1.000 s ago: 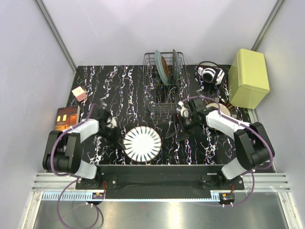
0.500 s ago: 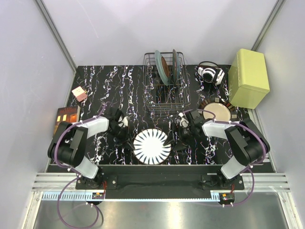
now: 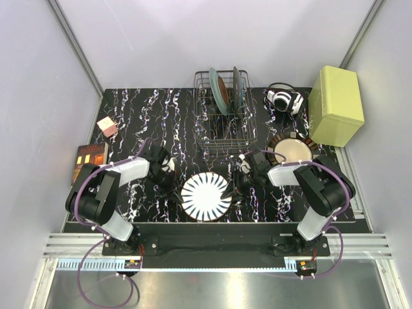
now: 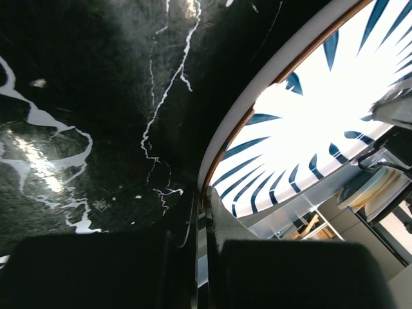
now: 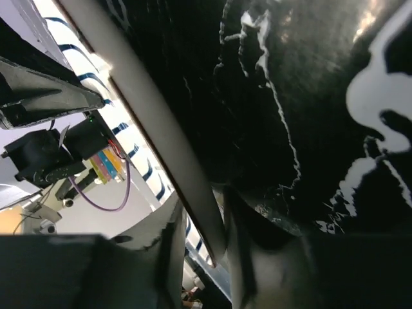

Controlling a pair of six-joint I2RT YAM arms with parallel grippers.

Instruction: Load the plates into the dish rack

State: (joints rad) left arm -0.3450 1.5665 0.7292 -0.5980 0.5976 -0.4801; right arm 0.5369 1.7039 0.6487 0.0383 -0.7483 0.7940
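The white plate with dark radial stripes (image 3: 206, 196) lies near the table's front edge, between both arms. My left gripper (image 3: 175, 183) is shut, and its fingertips press against the plate's left rim (image 4: 222, 154). My right gripper (image 3: 237, 182) is at the plate's right edge. In the right wrist view that rim (image 5: 154, 122) runs between the fingers, which are closed on it (image 5: 205, 212). The dish rack (image 3: 222, 122) stands at the back centre with two teal plates (image 3: 214, 89) upright in its far slots. A cream plate with a brown striped rim (image 3: 293, 149) lies flat to the right.
A yellow-green box (image 3: 336, 106) stands at the back right, with headphones (image 3: 283, 100) beside it. A book (image 3: 89, 159) and a small pink box (image 3: 107, 126) lie at the left edge. The table is black marble-patterned.
The striped plate has slid right, pushed by my left gripper. My right gripper came down to the plate's right edge and closed from wide open onto the rim.
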